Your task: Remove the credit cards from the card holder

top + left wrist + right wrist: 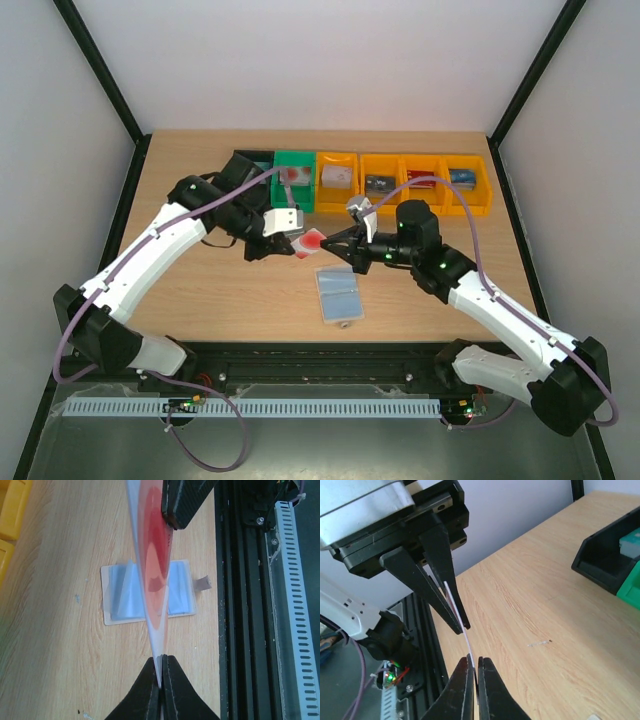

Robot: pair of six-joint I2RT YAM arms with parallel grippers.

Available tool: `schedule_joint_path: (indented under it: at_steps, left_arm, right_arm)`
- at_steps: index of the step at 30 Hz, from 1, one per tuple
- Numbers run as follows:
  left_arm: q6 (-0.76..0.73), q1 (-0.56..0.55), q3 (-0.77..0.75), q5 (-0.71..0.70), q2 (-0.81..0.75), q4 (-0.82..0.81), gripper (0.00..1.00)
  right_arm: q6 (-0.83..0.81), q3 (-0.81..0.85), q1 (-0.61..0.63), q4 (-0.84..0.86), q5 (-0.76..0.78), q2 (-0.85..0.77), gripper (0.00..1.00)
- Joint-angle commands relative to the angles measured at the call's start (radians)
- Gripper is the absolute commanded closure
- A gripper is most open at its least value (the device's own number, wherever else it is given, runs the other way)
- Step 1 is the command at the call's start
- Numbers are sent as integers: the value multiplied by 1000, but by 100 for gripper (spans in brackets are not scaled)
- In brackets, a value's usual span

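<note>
A white credit card with a red patch [312, 240] hangs above the table between both grippers. My left gripper [297, 243] is shut on one edge of it, and in the left wrist view the card [155, 565] runs edge-on up from the pinched jaws [161, 676]. My right gripper [331, 243] is shut on the opposite edge; its own view shows the thin card [458, 607] entering its jaws [474, 661]. The card holder [338, 293] lies open on the table just below, blue-grey sleeves up [120, 595].
A row of bins stands at the back: black [250, 160], green [294, 180], then several orange ones [420, 183], some holding cards. The black frame rail [240, 605] runs along the table's near edge. The black bin's corner [610, 555] shows at the right.
</note>
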State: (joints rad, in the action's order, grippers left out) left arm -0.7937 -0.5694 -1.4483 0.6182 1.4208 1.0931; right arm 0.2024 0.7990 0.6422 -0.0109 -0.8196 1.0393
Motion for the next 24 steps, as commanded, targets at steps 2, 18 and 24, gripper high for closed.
schedule_joint_path:
  at_steps: [2,18,24]
  left_arm:
    - [-29,-4,-15,43,-15,45,98]
    - [443,452,101,-113,-44,-429,1]
    - [585,568,175,-82,-43,-576,1]
  right_arm:
    - [69,5,5,96,-13,-15,98]
    - [825,250,-94,458,433,435,98]
    - [920,492,-93,461,642,750,98]
